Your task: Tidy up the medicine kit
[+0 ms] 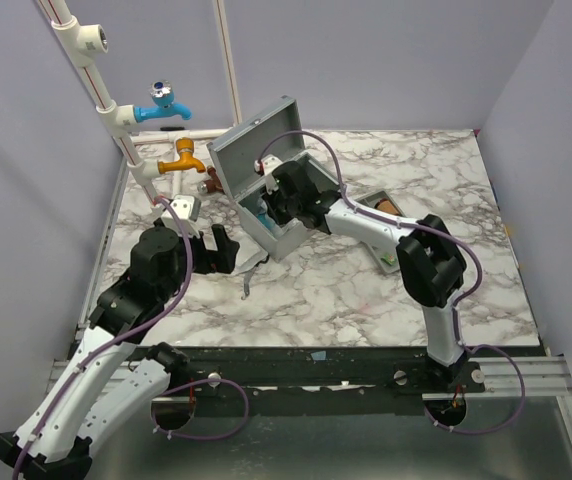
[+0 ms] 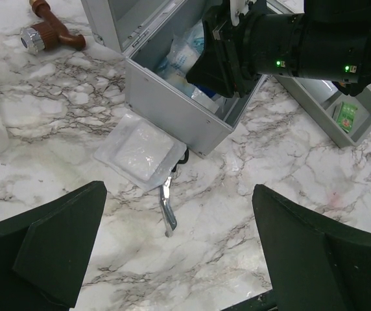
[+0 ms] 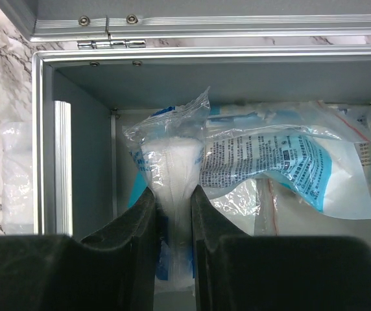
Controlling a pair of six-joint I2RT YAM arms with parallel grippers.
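The grey metal medicine kit (image 1: 284, 238) stands open at the table's middle back, lid (image 1: 249, 140) tilted up behind it. My right gripper (image 1: 274, 205) reaches into the box and is shut on a white gauze packet (image 3: 172, 162) in clear plastic. A blue-and-white printed packet (image 3: 289, 162) lies beside it inside the kit (image 3: 82, 155). The grey tray (image 1: 384, 225) lies on the table to the kit's right. My left gripper (image 2: 179, 240) is open and empty above the marble, near a flat clear gauze packet (image 2: 140, 149) and scissors (image 2: 168, 207) in front of the kit (image 2: 172, 110).
White pipes with a blue tap (image 1: 161, 105) and an orange tap (image 1: 181, 160) stand at the back left. A brown tap (image 2: 46, 32) lies on the marble beside the kit. A green packet (image 2: 346, 115) sits in the tray (image 2: 315, 116). Purple walls enclose the table.
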